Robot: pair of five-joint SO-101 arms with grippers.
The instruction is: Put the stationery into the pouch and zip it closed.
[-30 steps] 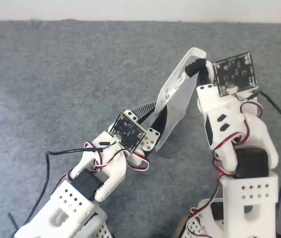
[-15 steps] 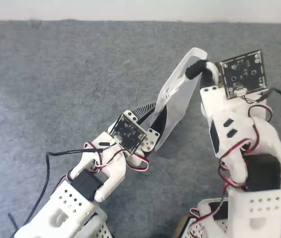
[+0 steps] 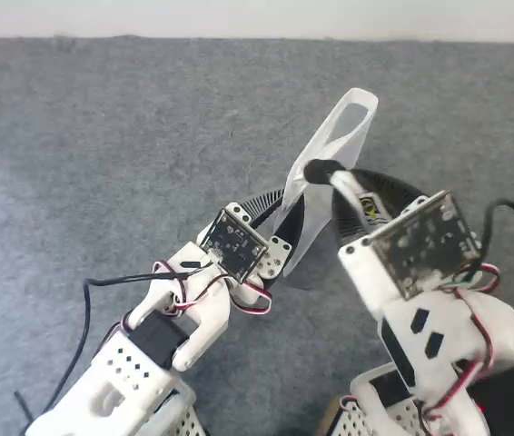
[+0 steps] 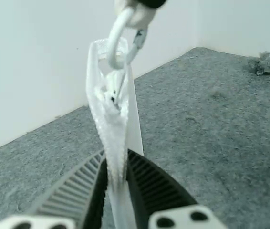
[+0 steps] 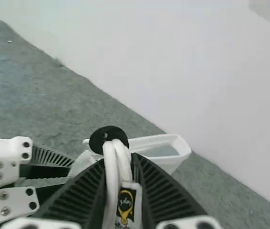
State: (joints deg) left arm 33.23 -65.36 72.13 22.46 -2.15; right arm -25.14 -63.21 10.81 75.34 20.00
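The translucent pouch (image 3: 316, 213) is held up over the middle of the grey table (image 3: 103, 136) — the left gripper (image 4: 117, 179) is clamped on its near end, the right gripper (image 5: 118, 164) is pinched on its white pull cord (image 5: 116, 150).

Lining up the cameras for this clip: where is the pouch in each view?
High view: pouch mid-frame, held up between the two arms.
Left wrist view: pouch clamped in the left jaws.
Right wrist view: pouch just beyond the right jaws.
Shared landmark: the white cord, in the right jaws.
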